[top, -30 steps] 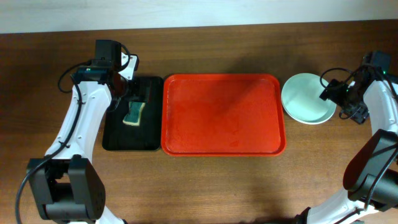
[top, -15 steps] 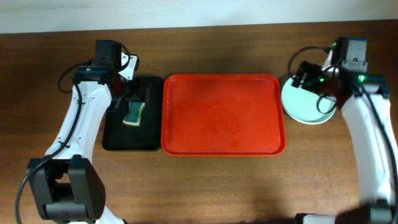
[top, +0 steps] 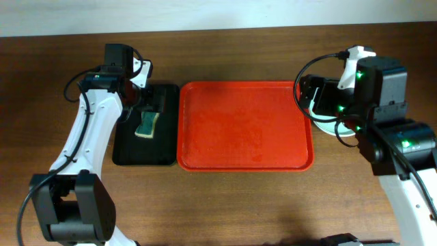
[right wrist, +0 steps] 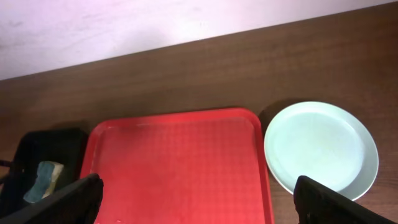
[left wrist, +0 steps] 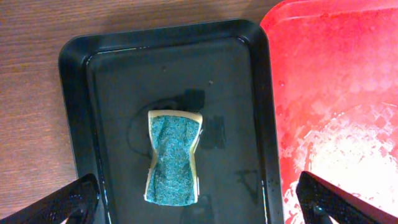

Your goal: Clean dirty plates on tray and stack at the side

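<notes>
The red tray lies mid-table with nothing on it; its surface looks wet. Just right of it, on the wood, pale mint plates lie stacked, a second rim showing under the top one. From overhead my right arm covers most of that stack. My right gripper hangs high over the tray's right part, open and holding nothing. My left gripper is open above the black tray, over the sponge.
A small black tray sits against the red tray's left side and holds a green-topped sponge in a film of water. A pale wall borders the table's far edge.
My right arm has swung from the table's far right edge inward and upward, and now hides most of the plate stack from overhead. The left arm and sponge have not moved.
</notes>
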Action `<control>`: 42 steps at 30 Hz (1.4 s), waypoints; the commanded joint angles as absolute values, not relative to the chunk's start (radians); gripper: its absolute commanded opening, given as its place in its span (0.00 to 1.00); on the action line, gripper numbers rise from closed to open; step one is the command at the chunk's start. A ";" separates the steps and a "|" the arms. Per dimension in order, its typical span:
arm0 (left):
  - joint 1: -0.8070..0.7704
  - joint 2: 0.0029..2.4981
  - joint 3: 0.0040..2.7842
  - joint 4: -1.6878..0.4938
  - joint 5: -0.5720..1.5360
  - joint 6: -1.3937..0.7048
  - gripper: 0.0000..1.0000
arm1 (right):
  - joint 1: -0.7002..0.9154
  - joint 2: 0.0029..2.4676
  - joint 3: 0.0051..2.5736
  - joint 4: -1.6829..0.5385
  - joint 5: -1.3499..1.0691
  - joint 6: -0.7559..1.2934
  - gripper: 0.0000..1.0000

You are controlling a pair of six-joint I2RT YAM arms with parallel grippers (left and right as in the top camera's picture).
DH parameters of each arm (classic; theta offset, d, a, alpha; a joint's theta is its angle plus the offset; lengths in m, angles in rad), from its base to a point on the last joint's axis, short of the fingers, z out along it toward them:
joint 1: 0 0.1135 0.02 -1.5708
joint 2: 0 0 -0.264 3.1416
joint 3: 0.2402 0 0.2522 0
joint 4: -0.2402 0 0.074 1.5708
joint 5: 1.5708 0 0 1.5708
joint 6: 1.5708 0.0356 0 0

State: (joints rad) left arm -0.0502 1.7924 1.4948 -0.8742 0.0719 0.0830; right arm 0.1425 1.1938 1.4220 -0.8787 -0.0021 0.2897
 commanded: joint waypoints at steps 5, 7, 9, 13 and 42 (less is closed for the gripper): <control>-0.045 1.795 1.502 -0.875 0.083 0.081 0.99 | 0.150 1.011 1.423 -0.879 0.000 0.297 0.99; -0.045 1.795 1.502 -0.875 0.083 0.081 0.99 | 0.150 0.948 1.423 -0.883 0.007 0.296 0.99; -0.045 1.795 1.502 -0.875 0.083 0.081 0.99 | 0.150 0.898 1.421 -0.886 0.014 0.285 0.99; -0.045 1.795 1.502 -0.875 0.083 0.081 0.99 | 0.150 0.763 1.361 -0.885 0.038 0.263 0.99; -0.045 1.795 1.502 -0.875 0.083 0.081 0.99 | 0.070 0.004 0.076 0.322 0.056 0.271 0.99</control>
State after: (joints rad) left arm -0.0502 1.7924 1.4948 -0.8738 0.0723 0.0830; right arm 0.0769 0.0139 0.1352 0.2874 0.0479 0.2729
